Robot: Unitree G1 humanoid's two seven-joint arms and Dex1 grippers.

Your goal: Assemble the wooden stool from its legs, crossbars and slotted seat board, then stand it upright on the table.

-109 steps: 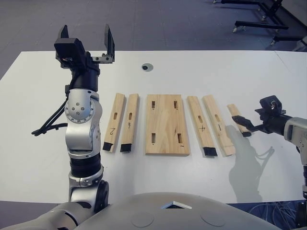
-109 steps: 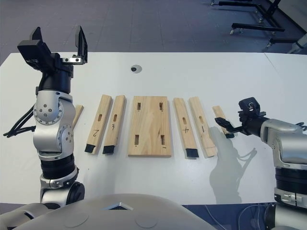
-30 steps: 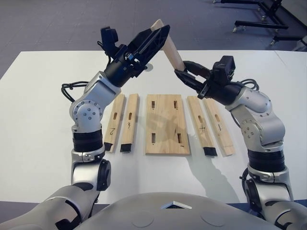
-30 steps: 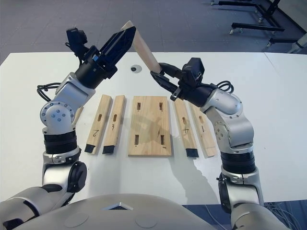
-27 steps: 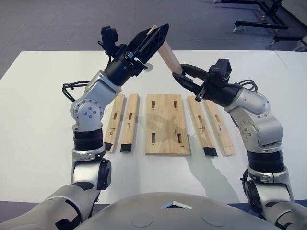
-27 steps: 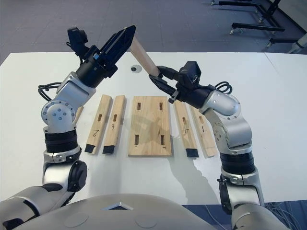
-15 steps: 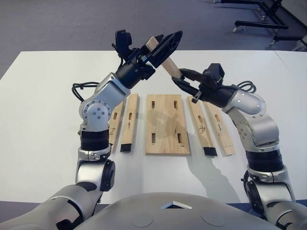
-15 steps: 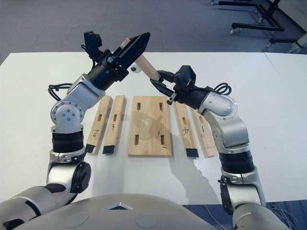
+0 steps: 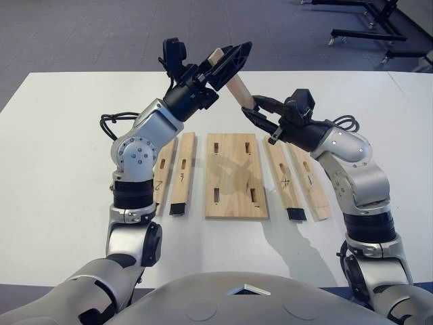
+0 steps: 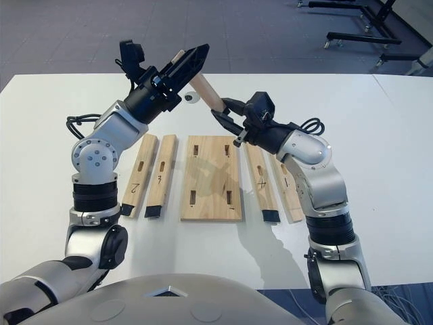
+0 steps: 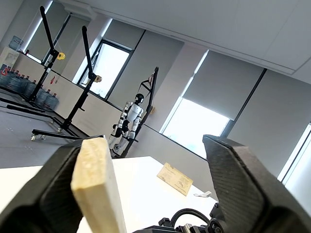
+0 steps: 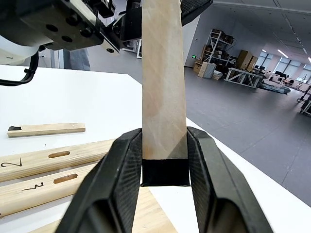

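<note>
Above the seat board (image 9: 233, 203), the crossbar (image 9: 237, 86) has its dark-capped lower end half buried in the right gripper (image 9: 254, 110) and its top partly screened by the left gripper (image 9: 233, 57). Left of the seat board, the left arm partly covers the lower end of the leg marked 2 (image 9: 157, 187). The left wrist view cuts the crossbar off at the picture's edge.

The crossbar (image 12: 164, 73) is pale tan wood with fine lengthwise grain and a black band (image 12: 165, 171) at one end. The left gripper (image 11: 143, 160) and the right gripper (image 12: 164, 145) are both matt black. The table (image 9: 61, 135) is plain white. The seat board (image 9: 234, 175) is light yellowish wood with four dark slots. The legs (image 9: 283, 176) are the same wood, each with a dark slot and a dark handwritten mark. Three of them seem to have black tips.
</note>
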